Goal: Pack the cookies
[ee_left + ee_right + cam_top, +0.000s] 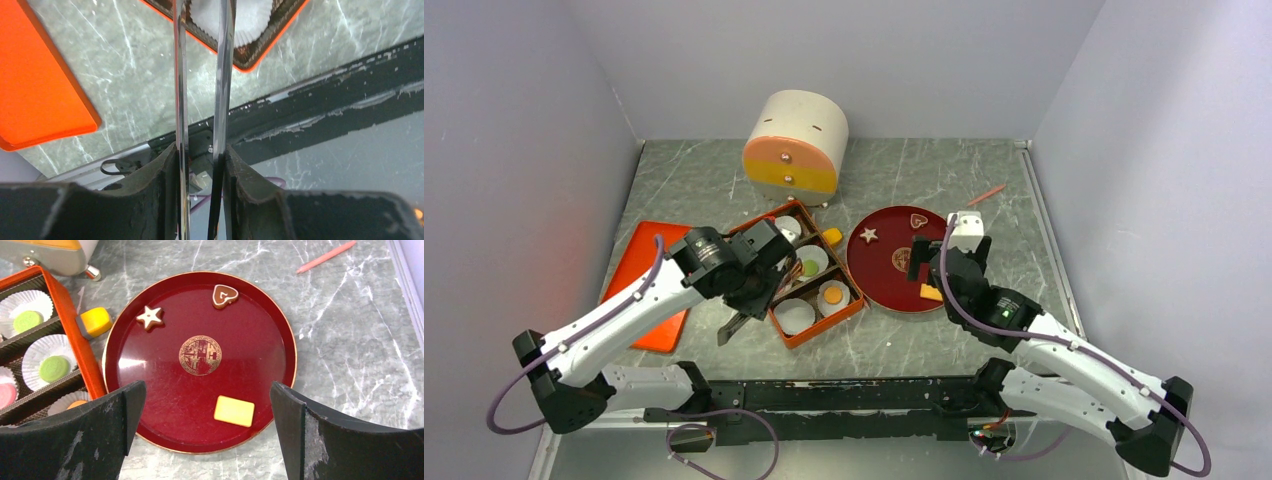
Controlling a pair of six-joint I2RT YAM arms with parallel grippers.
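Right gripper point(206, 390) jaws wide apart over glossy round red plate point(272, 320): star cookie point(149, 317), heart cookie point(224, 295), yellow rectangle cookie point(234, 411). Left gripper point(200, 157) jaws clamp thin metal tongs point(223, 75).

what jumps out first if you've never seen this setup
The dark red plate right of centre, carrying a star cookie, a heart cookie and a yellow rectangular cookie, under the open right gripper. Next to it sits an orange divided box of white liners; the left gripper clamps metal tweezers.

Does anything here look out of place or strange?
A yellow block lies on the bare table between the orange box and the red plate, inside neither. A thin pink stick lies loose beyond the plate.
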